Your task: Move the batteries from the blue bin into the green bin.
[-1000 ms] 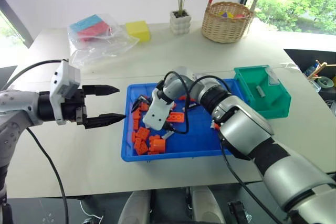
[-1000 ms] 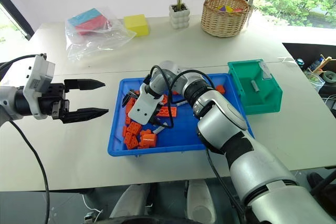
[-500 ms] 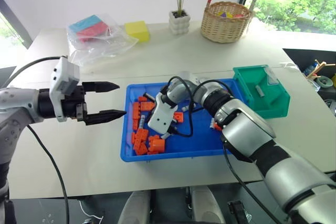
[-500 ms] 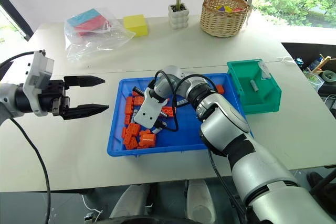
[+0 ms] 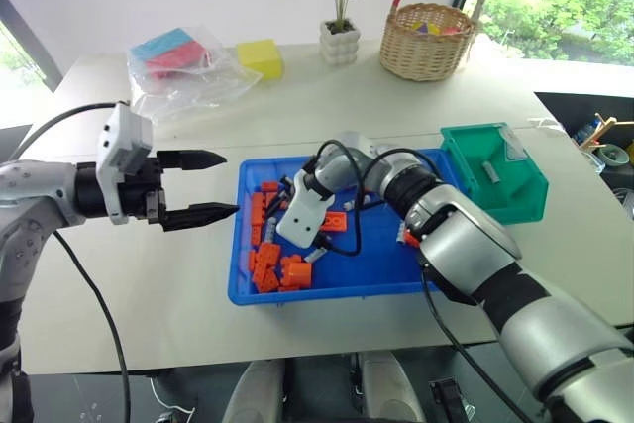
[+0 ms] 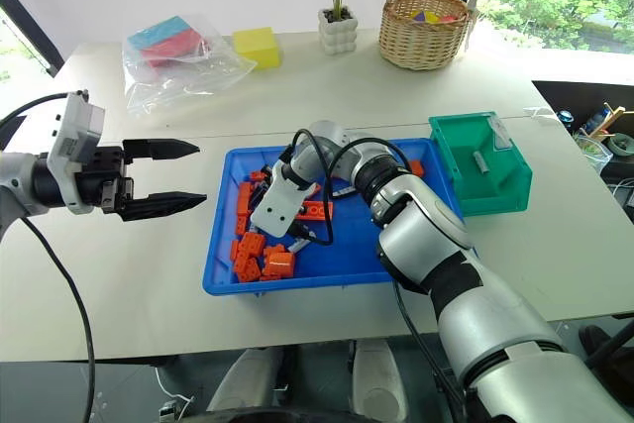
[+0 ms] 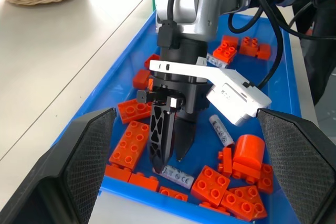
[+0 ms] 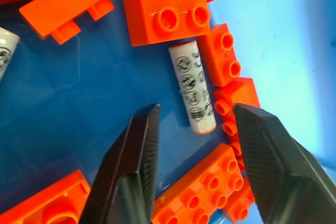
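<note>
Your white table (image 5: 416,96) holds the blue bin (image 5: 386,269) in the middle, with the green bin (image 5: 515,200) just to its right. Your right gripper (image 7: 170,158) points down into the blue bin, fingers spread, with nothing between them. One battery (image 8: 192,88) lies among orange bricks (image 8: 168,6) just beyond its fingertips. Your left gripper (image 5: 220,184) hangs open, left of the blue bin.

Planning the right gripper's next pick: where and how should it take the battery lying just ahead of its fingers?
Probably from above, across the battery's bare middle. It lies flat on the blue bin's floor, but orange bricks crowd one long side.
</note>
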Motion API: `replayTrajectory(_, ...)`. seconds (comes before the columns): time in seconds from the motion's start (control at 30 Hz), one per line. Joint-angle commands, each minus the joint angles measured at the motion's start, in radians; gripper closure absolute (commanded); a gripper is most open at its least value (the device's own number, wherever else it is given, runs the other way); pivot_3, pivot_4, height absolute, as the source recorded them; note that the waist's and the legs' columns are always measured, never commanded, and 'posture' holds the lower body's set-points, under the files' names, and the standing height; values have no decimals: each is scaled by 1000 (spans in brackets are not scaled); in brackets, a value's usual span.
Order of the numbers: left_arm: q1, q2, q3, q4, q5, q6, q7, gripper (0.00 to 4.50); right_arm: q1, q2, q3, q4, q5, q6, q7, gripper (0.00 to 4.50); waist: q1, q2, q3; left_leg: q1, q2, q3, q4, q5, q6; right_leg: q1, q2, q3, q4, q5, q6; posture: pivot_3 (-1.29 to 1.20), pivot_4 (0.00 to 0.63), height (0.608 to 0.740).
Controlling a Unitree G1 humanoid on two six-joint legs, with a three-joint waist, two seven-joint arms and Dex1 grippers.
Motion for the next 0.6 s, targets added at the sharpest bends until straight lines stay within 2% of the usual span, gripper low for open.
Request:
replayTrajectory(0.03,-9,3,16,-13,-1,-15,-2,0,-21,14,-1,-25,5,-16,-6,2127,0,0,0,0,0,0,0,0,0,0,0,0,0,0,0,0,150,702)
replayTrajectory(0.4,7,4,29,-24,-5,-13,5,0,17,42,12,-21,-25,-11,-67,2127,0,0,0,0,0,0,0,0,0,0,0,0,0,0,0,0,150,702)
replayTrajectory(0.5,2,3,26,-21,-5,-14,7,0,18,41,17,-15,-32,-9,-69,2870,0,0,0,0,0,0,0,0,0,0,0,0,0,0,0,0,150,702)
replayTrajectory(0.6,-5,2,21,-17,-3,-18,7,0,15,38,17,-12,-38,-5,-79,4265,0,0,0,0,0,0,0,0,0,0,0,0,0,0,0,0,150,702)
